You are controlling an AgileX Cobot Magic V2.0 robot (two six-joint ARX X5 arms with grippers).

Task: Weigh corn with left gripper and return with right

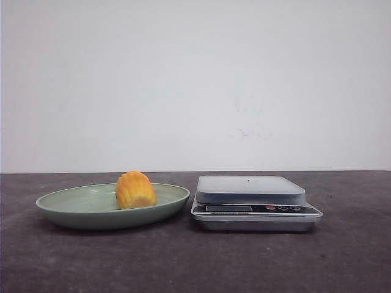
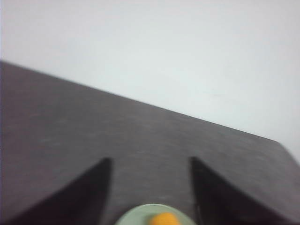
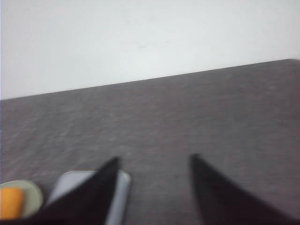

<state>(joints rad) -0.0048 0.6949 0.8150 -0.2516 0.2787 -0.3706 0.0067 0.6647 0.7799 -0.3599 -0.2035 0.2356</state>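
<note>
Corn (image 1: 135, 190): lying in the pale green plate (image 1: 61, 204), right of the plate's middle, on the side nearer the kitchen scale (image 1: 253, 202); not yet weighed.
Corn axis: rounded tip up, flat cut end down and turned slightly toward the front camera; close to upright, leaning a little.
Plate and scale: side by side on the dark bench (image 1: 195, 262), plate to the left, scale to the right, rims near each other but apart; scale platform bare.
Left gripper (image 2: 151, 161): jaws apart, nothing between them; absent from the front view, so held back from the plate.
Corn from left jaws: straight ahead and low, centred in the gap between the two fingers; only the top of the cob (image 2: 164, 219) and a sliver of plate rim (image 2: 136, 216) visible at the frame edge.
Right gripper (image 3: 154, 159): jaws apart, nothing held; also absent from the front view.
Corn from right jaws: well off to one side, beyond the scale corner (image 3: 75, 183); cob (image 3: 10, 202) just visible at the frame edge.
Nearer arm: judged to be the left, lined up on the corn as the task asks.
Coming move: likely forward and down onto the cob, fingers closing across its ribbed sides.
Blur: both wrist views soft, fine detail not readable.
</note>
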